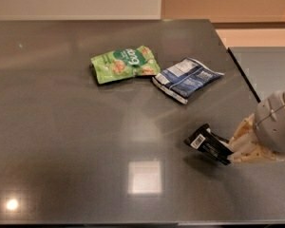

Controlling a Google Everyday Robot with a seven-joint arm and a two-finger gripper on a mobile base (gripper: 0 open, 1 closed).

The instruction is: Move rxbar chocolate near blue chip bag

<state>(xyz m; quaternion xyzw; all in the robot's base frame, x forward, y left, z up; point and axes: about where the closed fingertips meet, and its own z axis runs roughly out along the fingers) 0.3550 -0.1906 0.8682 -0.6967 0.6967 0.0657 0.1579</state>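
Observation:
The rxbar chocolate (207, 143) is a small black bar with a white barcode patch, held tilted just above the dark table at the lower right, with its shadow beneath it. My gripper (233, 148) is at the right edge of the camera view, shut on the bar's right end. The blue chip bag (186, 77) lies flat further back on the table, up and left of the bar, well apart from it.
A green snack bag (124, 63) lies just left of the blue bag, nearly touching it. The dark table (61, 141) ends at its right edge close to the arm. A bright light reflection (144, 176) shows on the tabletop near the front.

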